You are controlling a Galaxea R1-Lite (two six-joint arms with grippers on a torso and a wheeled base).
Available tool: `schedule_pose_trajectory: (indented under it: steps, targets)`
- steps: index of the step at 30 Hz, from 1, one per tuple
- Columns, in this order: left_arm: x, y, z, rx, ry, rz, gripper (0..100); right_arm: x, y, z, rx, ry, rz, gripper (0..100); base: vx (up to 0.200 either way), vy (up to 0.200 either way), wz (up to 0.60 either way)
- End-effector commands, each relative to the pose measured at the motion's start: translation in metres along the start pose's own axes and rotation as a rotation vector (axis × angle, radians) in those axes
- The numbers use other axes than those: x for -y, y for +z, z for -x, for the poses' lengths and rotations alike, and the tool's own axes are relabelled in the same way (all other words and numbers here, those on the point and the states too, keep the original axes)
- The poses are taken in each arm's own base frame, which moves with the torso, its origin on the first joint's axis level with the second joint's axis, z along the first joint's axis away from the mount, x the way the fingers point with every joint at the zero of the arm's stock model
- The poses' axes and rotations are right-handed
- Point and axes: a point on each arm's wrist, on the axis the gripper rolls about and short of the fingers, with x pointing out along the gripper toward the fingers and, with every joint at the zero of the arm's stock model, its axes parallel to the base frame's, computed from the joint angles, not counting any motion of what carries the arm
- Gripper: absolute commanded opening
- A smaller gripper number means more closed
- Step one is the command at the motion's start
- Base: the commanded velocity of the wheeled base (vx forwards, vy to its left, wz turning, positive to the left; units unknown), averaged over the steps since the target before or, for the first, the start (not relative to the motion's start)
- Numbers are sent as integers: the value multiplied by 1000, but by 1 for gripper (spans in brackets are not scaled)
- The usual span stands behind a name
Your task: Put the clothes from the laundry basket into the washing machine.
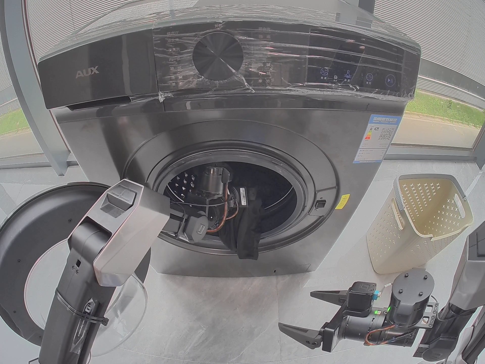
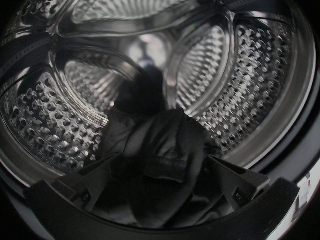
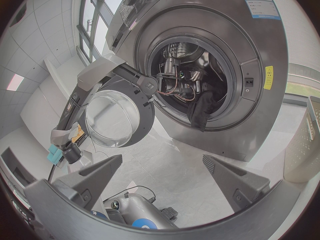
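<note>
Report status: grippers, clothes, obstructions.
Left gripper open in drum over dark garment. Right gripper open above floor. Garment's end hangs out of the drum, in the door's way.

Brushed dark grey on the washing machine [image 1: 101,142], glossy black across its control panel [image 1: 283,61]. Silver in the drum [image 2: 256,84], dimpled and dotted with rows of holes. Black for the garment [image 1: 248,233]. Cream on the laundry basket [image 1: 384,238], punched with a regular grid of small holes. Pale grey marbled veining over the floor [image 1: 227,314]. Black on the right end effector [image 1: 295,310].
</note>
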Motion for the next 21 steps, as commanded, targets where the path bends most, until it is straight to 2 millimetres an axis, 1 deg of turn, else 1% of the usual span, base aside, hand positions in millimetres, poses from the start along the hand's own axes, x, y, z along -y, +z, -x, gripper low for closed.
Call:
schedule_pose_trajectory:
  steps: [1, 5, 11, 17, 18, 21]
  targets:
    - [14, -9, 10, -51, -49, -16, 100, 0, 0, -1, -1, 0, 0, 100, 0, 0, 0]
    - [11, -22, 10, -125, -40, -33, 100, 0, -1, 0, -3, -1, -1, 100, 0, 0, 0]
    - [2, -44, 5, -186, -20, -85, 100, 0, -1, 0, -5, 2, 0, 100, 0, 0, 0]
    - [0, -55, 3, -216, -15, -92, 100, 0, -1, 0, -5, 2, 0, 100, 0, 0, 0]
    - [0, -58, 4, -224, -15, -97, 0, 0, -1, 0, -5, 2, 0, 100, 0, 0, 0]
    - [-1, -60, 2, -225, -16, -109, 0, 0, -2, -1, -8, 1, 0, 100, 0, 0, 0]
